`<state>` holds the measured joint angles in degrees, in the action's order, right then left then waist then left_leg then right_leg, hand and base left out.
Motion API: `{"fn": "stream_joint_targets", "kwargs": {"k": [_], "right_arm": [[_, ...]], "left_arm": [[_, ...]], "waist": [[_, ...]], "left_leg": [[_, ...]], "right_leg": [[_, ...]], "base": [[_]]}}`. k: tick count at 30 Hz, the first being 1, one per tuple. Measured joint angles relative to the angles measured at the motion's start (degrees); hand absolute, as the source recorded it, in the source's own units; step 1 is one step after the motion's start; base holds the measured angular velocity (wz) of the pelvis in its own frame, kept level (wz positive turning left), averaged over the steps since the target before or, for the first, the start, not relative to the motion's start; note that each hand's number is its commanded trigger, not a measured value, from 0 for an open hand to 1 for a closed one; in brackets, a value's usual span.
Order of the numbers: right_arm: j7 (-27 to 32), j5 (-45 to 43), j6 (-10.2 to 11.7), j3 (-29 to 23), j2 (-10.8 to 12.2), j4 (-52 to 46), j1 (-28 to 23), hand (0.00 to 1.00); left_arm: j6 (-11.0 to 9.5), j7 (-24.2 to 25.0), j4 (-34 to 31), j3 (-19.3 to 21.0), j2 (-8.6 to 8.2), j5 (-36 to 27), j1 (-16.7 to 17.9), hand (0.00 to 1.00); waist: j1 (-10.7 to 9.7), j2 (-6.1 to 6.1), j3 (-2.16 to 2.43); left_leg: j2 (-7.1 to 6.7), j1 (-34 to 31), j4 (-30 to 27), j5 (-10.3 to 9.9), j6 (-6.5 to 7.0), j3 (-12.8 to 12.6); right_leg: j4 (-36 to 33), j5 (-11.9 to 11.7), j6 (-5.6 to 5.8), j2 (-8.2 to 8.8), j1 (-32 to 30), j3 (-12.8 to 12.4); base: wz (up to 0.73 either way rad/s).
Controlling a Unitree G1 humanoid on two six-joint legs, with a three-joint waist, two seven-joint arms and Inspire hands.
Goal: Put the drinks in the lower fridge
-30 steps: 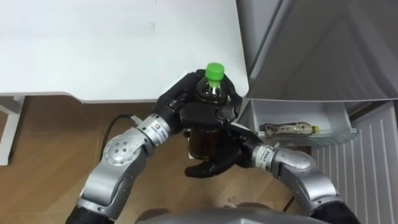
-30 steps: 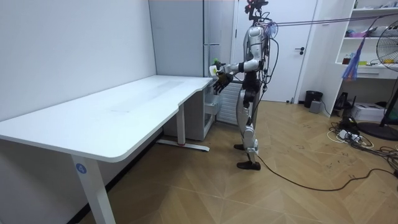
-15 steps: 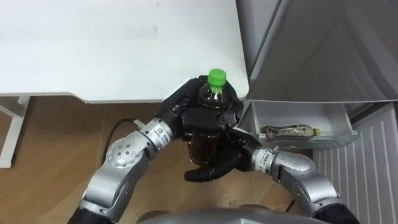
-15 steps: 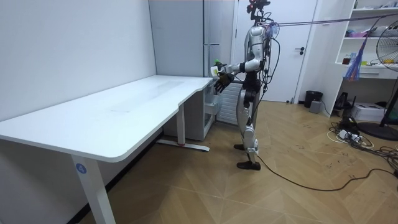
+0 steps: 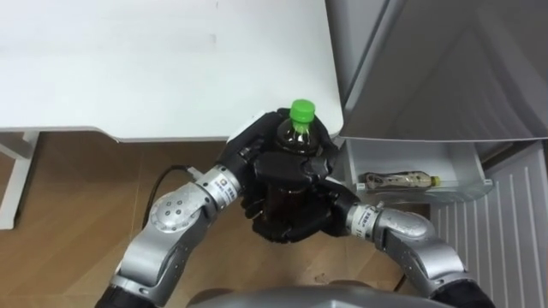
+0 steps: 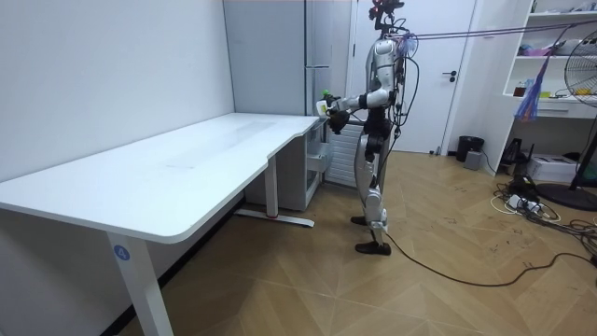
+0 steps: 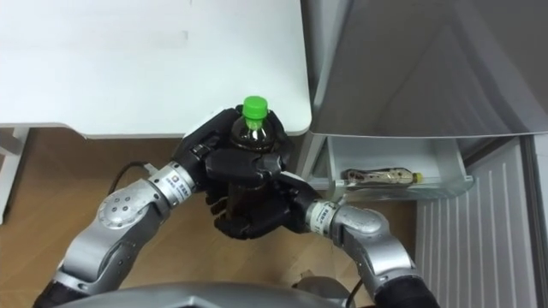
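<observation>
Bottle [image 5: 296,134]: left hand [image 5: 272,164], seemingly right hand [image 5: 295,218]

A bottle [image 5: 296,128] of dark drink with a green cap stands upright. Fingers of the left hand [image 5: 257,158] curl round its shoulder, and those of the right hand [image 5: 300,221] wrap its base. A second bottle [image 5: 396,180] lies on its side in the fridge drawer [image 5: 407,154], well apart from the fingers.

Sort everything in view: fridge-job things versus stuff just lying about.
Job: dark bottle with green cap, gripped by left hand and right hand; open fridge drawer; second bottle lying inside.
Lying about: white desk; fan.
</observation>
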<state>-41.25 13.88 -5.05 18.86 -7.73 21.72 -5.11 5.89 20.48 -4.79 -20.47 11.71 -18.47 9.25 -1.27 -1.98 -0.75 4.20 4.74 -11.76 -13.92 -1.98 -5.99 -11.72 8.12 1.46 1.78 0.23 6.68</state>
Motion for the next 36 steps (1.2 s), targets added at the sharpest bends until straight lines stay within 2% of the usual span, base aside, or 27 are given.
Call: {"fn": "stream_joint_targets", "kwargs": {"k": [12,13,14,16,36], "right_arm": [[-0.25,0.0,0.29,0.29,-0.21,-0.01,-0.06,1.0],[-0.25,0.0,0.29,0.29,-0.21,-0.01,-0.06,1.0],[-0.25,0.01,0.29,0.28,-0.21,-0.01,-0.06,1.0],[-0.25,0.02,0.29,0.28,-0.21,-0.01,-0.06,1.0],[-0.82,1.79,-0.06,0.23,-0.72,0.0,-0.89,1.0]], "left_arm": [[0.04,-0.06,0.11,0.0,-0.02,-1.34,0.01,1.0],[0.04,-0.09,0.11,0.01,-0.02,-1.42,0.01,0.93],[0.04,-0.12,0.11,0.02,-0.01,-1.49,0.01,0.57],[0.04,-0.13,0.11,0.02,-0.01,-1.58,0.01,0.0],[0.0,-0.11,0.1,0.11,-0.08,-1.98,0.0,0.0]], "waist": [[-0.06,0.0,0.0],[-0.04,0.0,0.0],[-0.04,0.0,0.0],[-0.04,0.0,0.0],[0.06,0.05,0.02]], "left_leg": [[-0.02,0.07,0.05,0.0,0.0,-0.1],[-0.02,0.07,0.06,0.0,0.0,-0.1],[-0.01,0.07,0.07,0.0,0.0,-0.11],[-0.02,0.07,0.08,0.0,0.0,-0.11],[-0.01,0.05,0.09,0.0,0.0,-0.11]], "right_leg": [[0.02,0.0,0.0,-0.01,0.06,-0.03],[0.03,0.0,0.0,-0.01,0.05,-0.04],[0.06,0.0,0.0,-0.02,0.04,-0.06],[0.06,0.0,0.0,-0.02,0.04,-0.06],[0.01,-0.01,0.0,-0.03,0.02,-0.07]], "base": [[0.0],[0.0],[0.0],[0.0],[0.0]]}}
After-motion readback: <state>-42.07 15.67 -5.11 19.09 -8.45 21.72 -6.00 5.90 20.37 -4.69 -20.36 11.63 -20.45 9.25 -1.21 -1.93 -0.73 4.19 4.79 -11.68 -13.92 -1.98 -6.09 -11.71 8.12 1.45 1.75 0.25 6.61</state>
